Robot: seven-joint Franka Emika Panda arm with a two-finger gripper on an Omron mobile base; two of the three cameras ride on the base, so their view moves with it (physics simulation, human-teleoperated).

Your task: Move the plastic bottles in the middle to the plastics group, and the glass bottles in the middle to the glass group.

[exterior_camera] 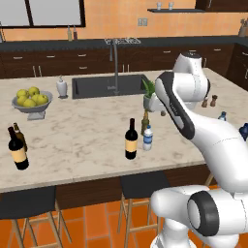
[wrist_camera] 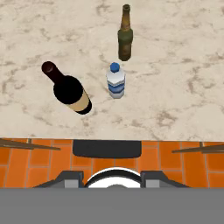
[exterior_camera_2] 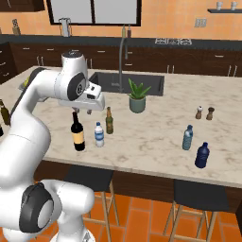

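Note:
In the middle of the island counter (exterior_camera_2: 156, 137) stand three bottles. The tall black wine bottle with a cream label (exterior_camera_2: 78, 133) (exterior_camera: 131, 139) (wrist_camera: 68, 89) is nearest the front edge. Beside it is the small clear plastic bottle (exterior_camera_2: 99, 134) (exterior_camera: 147, 138) (wrist_camera: 116, 81), and behind that the olive-green bottle (exterior_camera_2: 109, 121) (exterior_camera: 144, 121) (wrist_camera: 125, 37). My gripper (exterior_camera_2: 82, 111) (wrist_camera: 112, 178) hovers above them, open, holding nothing. The plastics group, a light-blue bottle (exterior_camera_2: 188, 138) and a dark-blue bottle (exterior_camera_2: 202, 156), stands at the right. The glass group, a black wine bottle (exterior_camera: 18, 151) and a brown bottle (exterior_camera: 19, 131), stands at the left.
A potted plant (exterior_camera_2: 137, 97) sits just behind the middle bottles, with the sink (exterior_camera: 109, 85) and faucet (exterior_camera_2: 121, 61) beyond. A fruit bowl (exterior_camera: 32, 104) and soap dispenser (exterior_camera: 61, 87) are at the left, salt and pepper shakers (exterior_camera_2: 204, 113) at the right. Stools (exterior_camera_2: 203, 196) line the front edge.

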